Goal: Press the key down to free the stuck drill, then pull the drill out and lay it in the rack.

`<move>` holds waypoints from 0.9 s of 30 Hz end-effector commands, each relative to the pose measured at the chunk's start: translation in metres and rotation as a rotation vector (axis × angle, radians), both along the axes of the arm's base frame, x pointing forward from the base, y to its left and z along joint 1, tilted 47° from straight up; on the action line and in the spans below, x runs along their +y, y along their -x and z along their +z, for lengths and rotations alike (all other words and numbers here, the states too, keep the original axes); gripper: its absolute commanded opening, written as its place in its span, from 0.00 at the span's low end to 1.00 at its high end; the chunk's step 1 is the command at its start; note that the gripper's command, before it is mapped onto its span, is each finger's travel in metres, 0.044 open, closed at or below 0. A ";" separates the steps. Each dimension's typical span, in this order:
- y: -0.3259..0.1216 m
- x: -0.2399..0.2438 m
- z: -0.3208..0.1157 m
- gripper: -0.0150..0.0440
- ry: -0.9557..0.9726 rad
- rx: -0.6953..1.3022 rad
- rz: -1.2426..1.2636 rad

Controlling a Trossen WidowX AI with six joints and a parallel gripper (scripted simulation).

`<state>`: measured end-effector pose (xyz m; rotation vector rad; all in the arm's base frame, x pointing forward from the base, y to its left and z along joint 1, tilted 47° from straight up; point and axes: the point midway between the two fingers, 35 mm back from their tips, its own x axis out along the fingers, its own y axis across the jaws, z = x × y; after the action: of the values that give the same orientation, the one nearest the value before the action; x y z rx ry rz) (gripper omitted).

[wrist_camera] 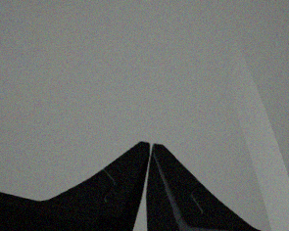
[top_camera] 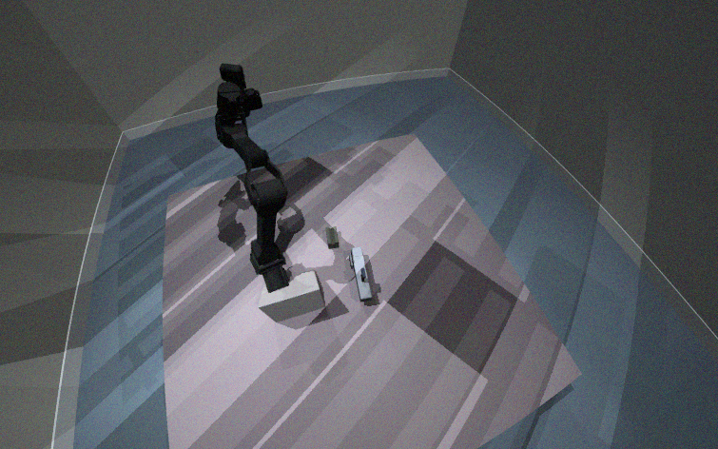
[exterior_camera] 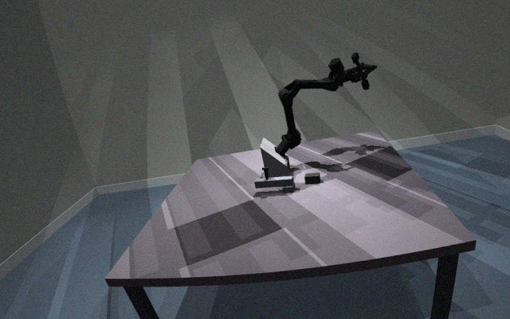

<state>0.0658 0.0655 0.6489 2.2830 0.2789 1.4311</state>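
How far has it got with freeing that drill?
Nothing looks clearly done. The gripper is shut and empty, high and away from the pale bar-shaped fixture. Pressing the key, pulling the drill and racking it all seem left, though the parts are too small to identify surely.

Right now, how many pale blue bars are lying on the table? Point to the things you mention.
1. The pale blue bar [top_camera: 359,267] [exterior_camera: 280,181] lies between the white wedge-shaped block [top_camera: 294,292] [exterior_camera: 268,145] and the table's dark patch. None seems hidden, though the wedge could cover something small.

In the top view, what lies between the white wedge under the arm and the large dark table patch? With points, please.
The pale bar [top_camera: 359,259] [exterior_camera: 282,182] with the dark upright pin [top_camera: 362,273] [exterior_camera: 265,173]; the exterior view shows it there too.
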 end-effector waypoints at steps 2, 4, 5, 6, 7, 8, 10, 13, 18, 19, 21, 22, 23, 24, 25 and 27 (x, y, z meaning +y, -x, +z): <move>0.004 0.055 -0.012 0.25 0.230 -0.143 -0.217; -0.001 0.079 -0.020 0.25 0.338 -0.203 -0.310; -0.004 0.091 -0.025 0.25 0.393 -0.231 -0.354; -0.008 0.103 -0.030 0.25 0.449 -0.258 -0.398; -0.014 0.115 -0.036 0.25 0.505 -0.285 -0.439; -0.020 0.125 -0.042 0.25 0.560 -0.305 -0.477; -0.035 0.144 -0.056 0.25 0.673 -0.342 -0.547; -0.062 0.169 -0.080 0.25 0.845 -0.388 -0.639; -0.117 0.195 -0.126 0.25 1.141 -0.443 -0.757; -0.129 0.198 -0.136 0.25 1.201 -0.453 -0.777; -0.153 0.200 -0.157 0.25 1.323 -0.470 -0.809; -0.165 0.200 -0.168 0.25 1.383 -0.476 -0.821; -0.177 0.199 -0.179 0.25 1.443 -0.482 -0.830; -0.189 0.197 -0.190 0.25 1.503 -0.486 -0.837; -0.201 0.194 -0.201 0.25 1.563 -0.489 -0.841; -0.224 0.187 -0.224 0.25 1.681 -0.492 -0.840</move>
<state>0.2619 0.2605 0.4531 0.6043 0.1255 0.7159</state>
